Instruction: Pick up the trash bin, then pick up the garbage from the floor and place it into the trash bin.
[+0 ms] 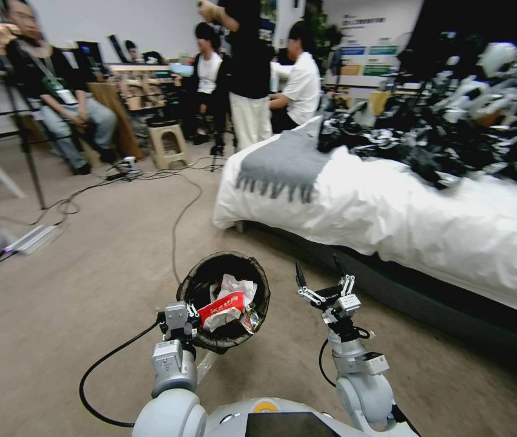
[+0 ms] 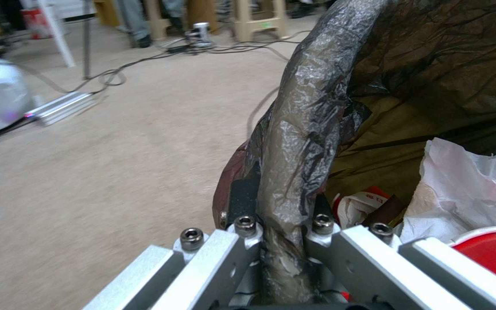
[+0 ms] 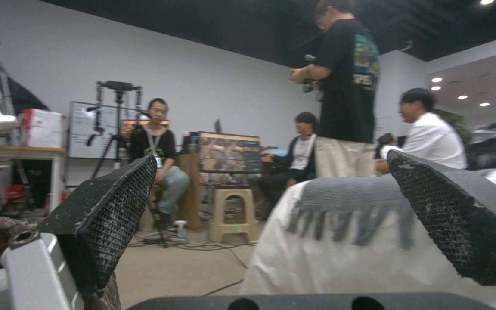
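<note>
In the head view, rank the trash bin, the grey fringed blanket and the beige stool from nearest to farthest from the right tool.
Measured from the open right tool:
1. trash bin, just beside it on the robot's left, its rim clamped by the left tool.
2. grey fringed blanket, ahead, draped over the bed's corner.
3. beige stool, farthest, ahead and to the left, near the seated people.

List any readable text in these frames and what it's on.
None reads clearly.
Red-and-white wrapper in the trash bin: white characters, too blurred to read.
Red wrapper scrap deep in the bin: small print, unreadable.
Wall posters behind the bed: blue and green panels with lines of text, too small.
Standing person's black shirt: a white word, part hidden, not legible.
Seated person's badge: too small.
</note>
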Available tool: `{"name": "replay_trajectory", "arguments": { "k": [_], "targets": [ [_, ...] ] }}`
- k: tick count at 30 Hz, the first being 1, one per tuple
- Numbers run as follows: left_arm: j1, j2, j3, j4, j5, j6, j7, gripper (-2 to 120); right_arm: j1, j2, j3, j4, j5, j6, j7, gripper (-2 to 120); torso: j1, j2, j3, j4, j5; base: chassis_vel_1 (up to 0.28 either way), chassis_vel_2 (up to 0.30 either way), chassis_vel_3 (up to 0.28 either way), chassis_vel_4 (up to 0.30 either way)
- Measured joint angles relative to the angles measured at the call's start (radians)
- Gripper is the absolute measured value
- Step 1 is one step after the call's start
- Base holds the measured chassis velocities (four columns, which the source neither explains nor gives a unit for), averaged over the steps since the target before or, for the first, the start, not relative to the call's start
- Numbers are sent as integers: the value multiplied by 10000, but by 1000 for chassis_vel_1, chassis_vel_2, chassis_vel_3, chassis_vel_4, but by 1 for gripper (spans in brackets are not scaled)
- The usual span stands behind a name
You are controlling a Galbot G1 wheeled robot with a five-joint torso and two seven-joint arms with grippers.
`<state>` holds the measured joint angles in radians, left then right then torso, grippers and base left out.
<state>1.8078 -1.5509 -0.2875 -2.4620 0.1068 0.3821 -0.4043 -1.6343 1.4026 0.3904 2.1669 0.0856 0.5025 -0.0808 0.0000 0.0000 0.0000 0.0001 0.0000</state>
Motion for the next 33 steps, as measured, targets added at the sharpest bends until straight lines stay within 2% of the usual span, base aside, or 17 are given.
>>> {"name": "replay_trajectory", "arguments": {
  "k": [33],
  "targets": [
    [0, 0, 0, 0, 0, 0, 0, 0, 48, 72, -83, -81, -35, 46, -198, 100, 0, 0, 0, 0, 0, 125, 121, 122, 125]
  ]
}}
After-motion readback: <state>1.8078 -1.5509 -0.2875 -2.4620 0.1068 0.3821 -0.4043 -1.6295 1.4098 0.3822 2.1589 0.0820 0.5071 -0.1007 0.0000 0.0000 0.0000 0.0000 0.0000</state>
